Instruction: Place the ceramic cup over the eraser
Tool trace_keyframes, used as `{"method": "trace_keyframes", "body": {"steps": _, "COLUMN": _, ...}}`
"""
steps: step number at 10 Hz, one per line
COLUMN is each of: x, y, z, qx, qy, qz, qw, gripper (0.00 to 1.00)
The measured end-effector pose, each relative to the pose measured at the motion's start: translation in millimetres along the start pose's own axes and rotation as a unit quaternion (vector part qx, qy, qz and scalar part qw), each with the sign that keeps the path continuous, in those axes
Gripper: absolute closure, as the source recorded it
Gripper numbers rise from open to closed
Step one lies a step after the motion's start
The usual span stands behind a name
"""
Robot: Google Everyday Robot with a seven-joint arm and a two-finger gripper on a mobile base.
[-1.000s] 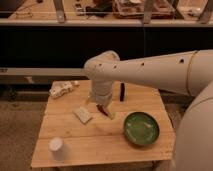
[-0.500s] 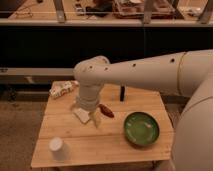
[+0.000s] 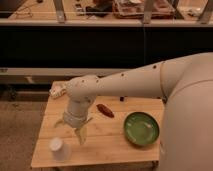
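Observation:
The ceramic cup (image 3: 56, 148) is small, white and upright near the front left corner of the wooden table (image 3: 107, 142). My gripper (image 3: 73, 130) hangs just right of it and slightly behind, pointing down. It is open, with nothing between its fingers (image 3: 82, 135). My arm reaches in from the right across the back of the table. Only a small dark tip of the eraser (image 3: 121, 99) shows below the arm near the table's back edge.
A reddish-brown oblong thing (image 3: 105, 110) lies mid-table. A wide green bowl (image 3: 141, 128) sits at the right. A crumpled white object (image 3: 58, 90) rests at the back left corner. Dark shelving stands behind the table.
The arm has swung left and toward the front of the table. The open gripper has come from near the table's middle to beside the cup. The pale pad is now behind the gripper.

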Motion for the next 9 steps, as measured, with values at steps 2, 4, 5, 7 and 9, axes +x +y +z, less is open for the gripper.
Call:
{"method": "trace_keyframes", "body": {"steps": 2, "x": -6, "y": 4, "z": 30, "qx": -0.011, "qy": -0.032, "qz": -0.003, "qw": 0.9994, "gripper": 0.20}}
{"method": "trace_keyframes", "body": {"steps": 4, "x": -7, "y": 0, "z": 52, "qx": -0.016, "qy": -0.052, "qz": -0.003, "qw": 0.9985, "gripper": 0.20}}
{"method": "trace_keyframes", "body": {"steps": 5, "x": -7, "y": -4, "z": 61, "qx": -0.018, "qy": -0.060, "qz": 0.000, "qw": 0.9980, "gripper": 0.20}}
{"method": "trace_keyframes", "body": {"steps": 7, "x": -5, "y": -14, "z": 74, "qx": -0.018, "qy": -0.072, "qz": 0.010, "qw": 0.9972, "gripper": 0.20}}
{"method": "trace_keyframes", "body": {"steps": 9, "x": -2, "y": -23, "z": 83, "qx": -0.018, "qy": -0.077, "qz": 0.018, "qw": 0.9968, "gripper": 0.20}}
